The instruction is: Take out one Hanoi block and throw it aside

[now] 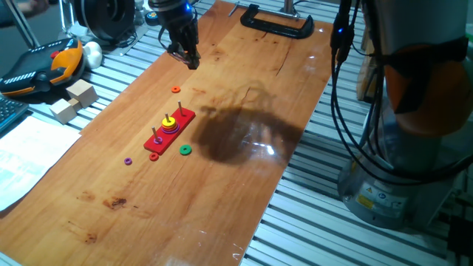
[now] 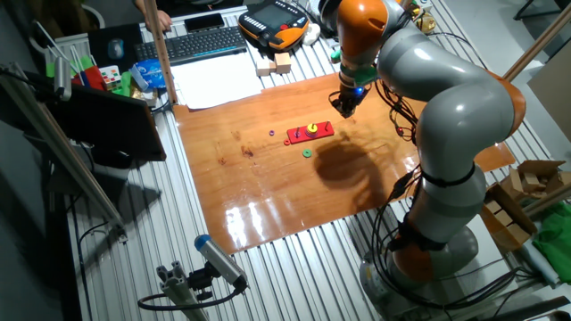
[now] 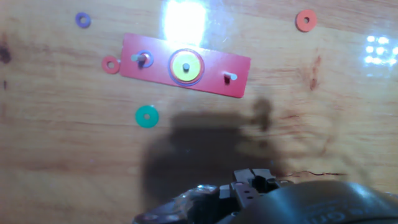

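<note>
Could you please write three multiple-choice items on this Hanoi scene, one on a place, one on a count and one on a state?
1. Where is the yellow ring?
A. On the middle peg of the red base
B. Loose on the wooden table
C. In the pincer

2. How many pegs stand on the red base?
A. Two
B. Three
C. Five

3. What is the pincer doing?
A. Holding the green ring
B. Pressing on the base
C. Raised above the table, away from the base, holding nothing visible

Answers:
1 A, the hand view shows yellow on top of the stack around the centre peg.
2 B, three pegs show in the hand view.
3 C, one fixed view shows it clear of the base, while the green ring lies on the wood.
</note>
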`<state>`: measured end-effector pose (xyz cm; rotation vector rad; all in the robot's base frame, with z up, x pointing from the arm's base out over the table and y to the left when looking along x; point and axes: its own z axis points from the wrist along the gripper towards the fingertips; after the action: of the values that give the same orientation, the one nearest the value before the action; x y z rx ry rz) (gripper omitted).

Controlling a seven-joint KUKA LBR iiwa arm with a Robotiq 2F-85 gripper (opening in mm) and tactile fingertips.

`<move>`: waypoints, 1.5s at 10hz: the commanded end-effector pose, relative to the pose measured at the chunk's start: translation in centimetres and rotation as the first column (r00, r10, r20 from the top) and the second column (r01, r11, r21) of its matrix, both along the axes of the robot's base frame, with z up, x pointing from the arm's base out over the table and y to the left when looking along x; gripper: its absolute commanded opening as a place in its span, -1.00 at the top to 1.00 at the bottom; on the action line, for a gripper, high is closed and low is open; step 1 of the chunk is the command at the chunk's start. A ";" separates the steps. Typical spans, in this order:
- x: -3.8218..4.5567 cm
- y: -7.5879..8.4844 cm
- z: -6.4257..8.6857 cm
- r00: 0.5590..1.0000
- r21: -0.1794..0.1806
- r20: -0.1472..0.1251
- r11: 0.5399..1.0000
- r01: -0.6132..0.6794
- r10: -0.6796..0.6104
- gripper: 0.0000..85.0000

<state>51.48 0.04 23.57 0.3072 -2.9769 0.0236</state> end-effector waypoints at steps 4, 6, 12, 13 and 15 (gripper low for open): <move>0.00 0.0 0.0 1.000 -0.013 0.020 1.000 -0.016 0.016 0.98; 0.99 0.9 -0.5 1.000 -0.022 -0.010 1.000 -0.007 0.007 0.97; 4.97 2.6 -4.4 0.999 -0.030 0.021 0.999 0.042 -0.042 -0.29; 5.60 3.4 -5.7 0.998 -0.045 0.040 0.998 0.047 -0.045 -0.37; 5.97 4.4 -7.4 0.997 -0.047 0.056 0.997 0.060 -0.057 -0.47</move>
<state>57.50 4.48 16.26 0.2155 -3.0335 0.0966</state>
